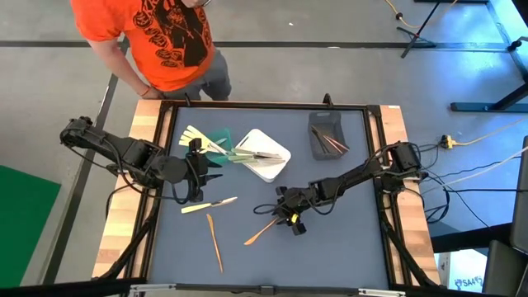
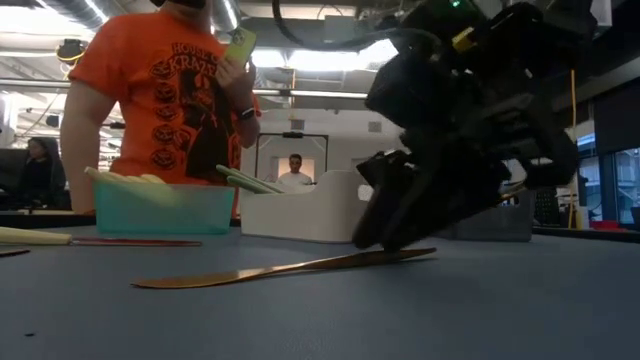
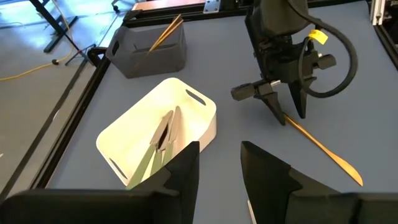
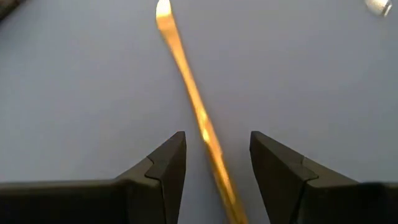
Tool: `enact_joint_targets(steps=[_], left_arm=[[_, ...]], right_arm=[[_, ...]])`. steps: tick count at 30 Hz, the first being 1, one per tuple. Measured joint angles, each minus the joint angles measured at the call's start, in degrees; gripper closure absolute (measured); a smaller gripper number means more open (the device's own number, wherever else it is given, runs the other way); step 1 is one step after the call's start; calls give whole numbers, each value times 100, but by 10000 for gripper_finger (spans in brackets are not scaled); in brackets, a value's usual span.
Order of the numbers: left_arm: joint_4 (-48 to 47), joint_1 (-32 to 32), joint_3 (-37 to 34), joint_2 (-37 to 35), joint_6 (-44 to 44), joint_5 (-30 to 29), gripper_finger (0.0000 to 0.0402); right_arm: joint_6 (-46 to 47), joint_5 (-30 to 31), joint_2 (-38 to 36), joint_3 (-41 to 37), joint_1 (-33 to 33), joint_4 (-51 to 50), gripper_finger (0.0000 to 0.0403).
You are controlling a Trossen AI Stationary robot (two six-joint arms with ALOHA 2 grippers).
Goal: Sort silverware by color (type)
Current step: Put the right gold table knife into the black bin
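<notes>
The bench is a grey mat inside a dark frame, with a person in an orange shirt point(image 1: 161, 37) standing at its far edge. Near the front edge lies one orange-brown utensil point(image 1: 214, 242) alone. A little farther in, toward the middle, a second orange-brown utensil point(image 1: 262, 232) lies flat, and the right gripper point(image 1: 290, 220) stands over its far end, pointing down at a slant. Its fingers are parted, one on each side of the handle, and they do not press it yet; the wrist view shows gaps on both sides. I judge this piece to be thin, light and stiff, and smooth enough to slip or to turn if it is pinched near the tip, so a hold across the narrow handle, low to the mat, seems best. A pale yellow knife point(image 1: 209, 204) lies toward the left. Behind it the left gripper point(image 1: 198, 172) waits with its fingers apart and holds nothing. Farther back stand a green container point(image 1: 216, 139), a white tray point(image 1: 272, 167) and a grey bin point(image 1: 318, 148) near the far right corner.
</notes>
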Motion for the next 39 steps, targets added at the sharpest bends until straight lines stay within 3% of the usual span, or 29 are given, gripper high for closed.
enact_joint_targets(steps=[21,31,39], left_arm=[[-4,0,0,-2,0,0,290],[-2,0,0,-2,0,0,290],[-2,0,0,-1,0,0,290]], right_arm=[[0,-57,263,2,0,104,239],[1,-51,272,4,-2,80,328],[3,-67,274,4,0,57,368]])
